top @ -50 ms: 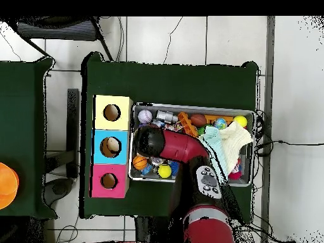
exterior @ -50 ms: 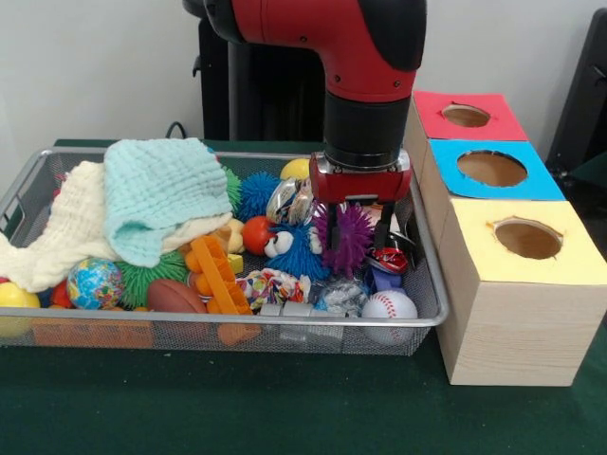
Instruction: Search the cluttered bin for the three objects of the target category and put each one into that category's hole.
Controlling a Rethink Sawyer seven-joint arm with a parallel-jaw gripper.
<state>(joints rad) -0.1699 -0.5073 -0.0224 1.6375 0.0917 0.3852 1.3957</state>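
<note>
My gripper [exterior @ -50 ms: 360,242] reaches down into the right end of the wire bin [exterior @ -50 ms: 237,324]. Its fingers stand apart, open, on either side of a purple spiky ball [exterior @ -50 ms: 353,227]. A small red, black and white toy [exterior @ -50 ms: 390,258] lies under the finger nearer the boxes. Close by are a baseball [exterior @ -50 ms: 389,305], a blue furry toy with eyes [exterior @ -50 ms: 294,248] and a red ball [exterior @ -50 ms: 256,234]. Right of the bin stand three boxes with holes: red [exterior @ -50 ms: 465,116], blue [exterior @ -50 ms: 491,168], yellow [exterior @ -50 ms: 527,239]. In the overhead view the arm's wrist [top @ -50 ms: 149,140] hides the gripper.
A teal cloth [exterior @ -50 ms: 161,194] and a cream cloth [exterior @ -50 ms: 57,237] cover the bin's left half. A globe ball [exterior @ -50 ms: 95,282], brown football [exterior @ -50 ms: 175,296], orange toy [exterior @ -50 ms: 216,275] and green spiky ball [exterior @ -50 ms: 152,275] lie along the front. The bin wall stands close to the finger nearer the boxes.
</note>
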